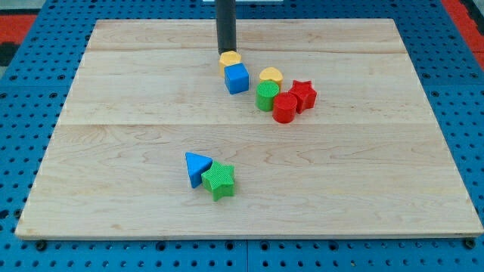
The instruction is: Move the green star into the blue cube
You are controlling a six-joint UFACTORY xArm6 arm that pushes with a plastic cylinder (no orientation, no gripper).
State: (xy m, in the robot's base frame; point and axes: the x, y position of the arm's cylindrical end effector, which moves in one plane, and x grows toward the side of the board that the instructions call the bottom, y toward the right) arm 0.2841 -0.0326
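The green star (218, 180) lies low on the board, left of centre, touching a blue triangle (197, 167) on its upper left. The blue cube (237, 78) sits near the view's top centre, with a yellow block (231, 58) touching its top side. My tip (225, 52) is at the view's top centre, just above the yellow block and the blue cube, far from the green star.
To the right of the blue cube sits a cluster: a yellow heart (271, 75), a green cylinder (266, 97), a red cylinder (285, 108) and a red star (303, 94). The wooden board (113, 151) rests on a blue pegboard.
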